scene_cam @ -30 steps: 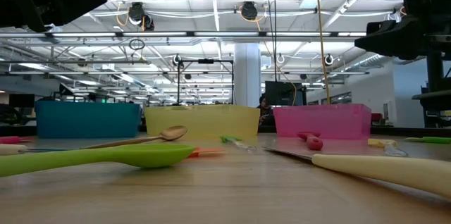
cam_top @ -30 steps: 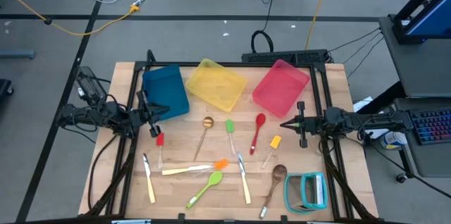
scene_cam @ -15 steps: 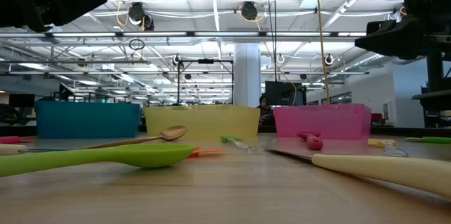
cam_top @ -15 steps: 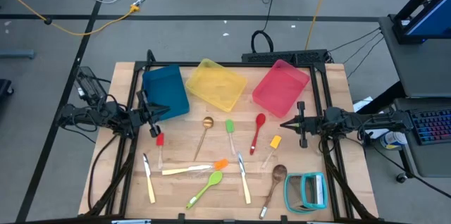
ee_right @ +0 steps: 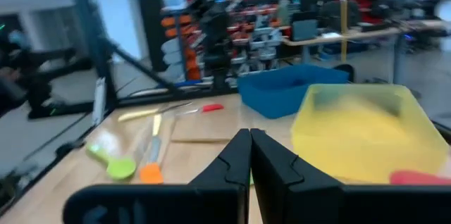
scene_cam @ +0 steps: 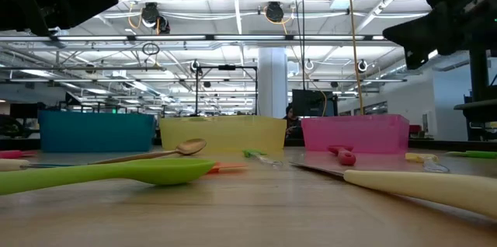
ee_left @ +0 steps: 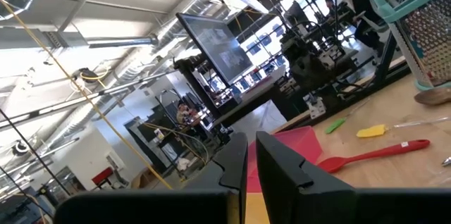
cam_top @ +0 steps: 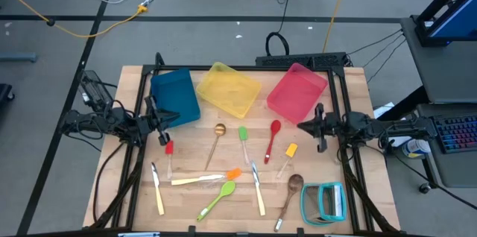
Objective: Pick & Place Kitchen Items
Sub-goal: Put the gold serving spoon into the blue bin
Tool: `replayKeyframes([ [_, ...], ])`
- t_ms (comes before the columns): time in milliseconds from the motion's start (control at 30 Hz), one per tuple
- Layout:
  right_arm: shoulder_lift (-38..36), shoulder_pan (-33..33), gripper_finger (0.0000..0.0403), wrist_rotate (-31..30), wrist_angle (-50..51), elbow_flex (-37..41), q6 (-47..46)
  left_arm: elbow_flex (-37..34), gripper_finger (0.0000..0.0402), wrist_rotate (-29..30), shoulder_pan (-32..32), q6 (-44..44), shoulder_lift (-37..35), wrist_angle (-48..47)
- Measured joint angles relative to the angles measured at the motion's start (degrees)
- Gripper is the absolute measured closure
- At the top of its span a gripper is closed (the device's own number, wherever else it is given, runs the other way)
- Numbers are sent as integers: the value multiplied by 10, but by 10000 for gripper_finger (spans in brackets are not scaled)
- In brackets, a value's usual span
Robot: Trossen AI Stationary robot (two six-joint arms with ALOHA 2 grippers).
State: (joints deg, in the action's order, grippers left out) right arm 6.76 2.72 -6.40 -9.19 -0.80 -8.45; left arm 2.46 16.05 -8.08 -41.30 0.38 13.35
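Note:
The utensils lie flat on the wooden table (cam_top: 186,159): a small red spatula (cam_top: 169,147), a brass spoon (cam_top: 219,130), a green spatula (cam_top: 243,134), a red spoon (cam_top: 274,129), a yellow spatula (cam_top: 291,150), an orange spatula (cam_top: 233,173), a lime-green spoon (cam_top: 223,190), a wooden spoon (cam_top: 294,185) and cream-handled cutlery (cam_top: 257,192). My left gripper (cam_top: 165,127) is shut and empty above the table's left side, near the red spatula. My right gripper (cam_top: 302,126) is shut and empty above the right side, just right of the red spoon and the yellow spatula's far end.
A blue bin (cam_top: 175,97), a yellow bin (cam_top: 229,88) and a pink bin (cam_top: 297,92) stand along the far edge. A teal-framed grater (cam_top: 324,201) lies at the near right corner. Black frame rails run along both table sides.
My right gripper has shifted a little toward the table's far edge and toward the left, still shut and empty. The utensils have stayed where they were.

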Motion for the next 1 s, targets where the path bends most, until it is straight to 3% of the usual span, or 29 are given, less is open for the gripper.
replayKeyframes([
  [200, 0, 0, 399, -71, -11, 0, 31, 0, 364, 0, 0, 0, 0, 4],
  [433, 9, 0, 399, -71, -85, 0, 115, 0, 364, -7, 0, 21, 0, 2],
  [567, 29, 0, 399, -73, -128, -1, 107, 0, 364, -30, 0, 134, 0, 64],
  [667, 51, 0, 399, -73, -161, -1, 110, 1, 364, -7, 0, 245, 0, 117],
  [867, 104, 0, 399, -75, -220, -15, 107, 58, 364, 8, 0, 320, 15, -16],
  [1000, 156, 0, 399, -75, -209, -58, 115, 106, 364, 1, 0, 325, 63, -39],
])
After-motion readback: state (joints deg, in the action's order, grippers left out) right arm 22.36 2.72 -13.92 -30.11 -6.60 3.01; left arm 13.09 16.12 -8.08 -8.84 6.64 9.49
